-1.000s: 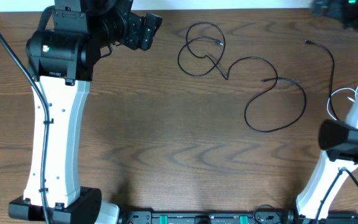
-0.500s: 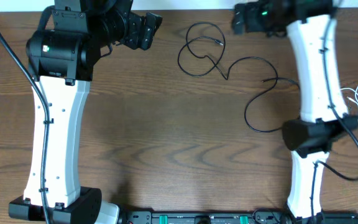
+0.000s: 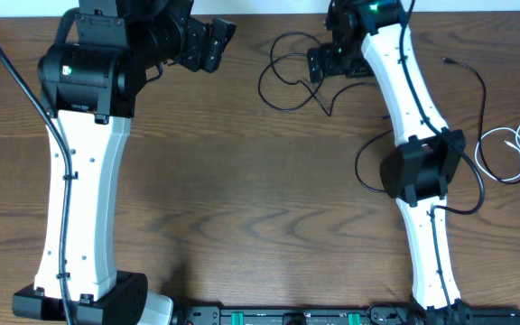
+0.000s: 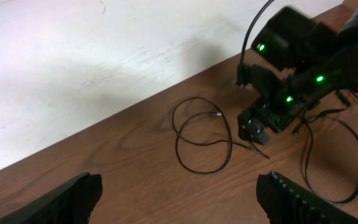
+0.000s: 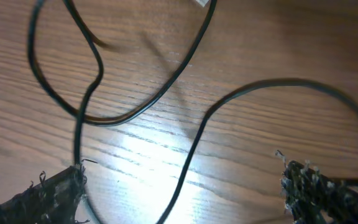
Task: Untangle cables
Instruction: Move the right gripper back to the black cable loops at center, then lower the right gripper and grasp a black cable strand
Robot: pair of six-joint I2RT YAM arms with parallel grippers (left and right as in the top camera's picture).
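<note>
Right wrist view: the right gripper [image 5: 179, 193], spread wide, straddles the black cable [image 5: 191, 149], one strand running near-to-far between its fingers.

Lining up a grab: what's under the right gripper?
Black cable loops on the table, one strand between the right gripper's open fingers. Overhead, its arm covers that stretch.

A brown wooden table [image 3: 242, 199] bears a long black cable [image 5: 197, 138] lying in loose, overlapping loops across its far half, and a white cable [image 3: 481, 146] bunched at its right edge
</note>
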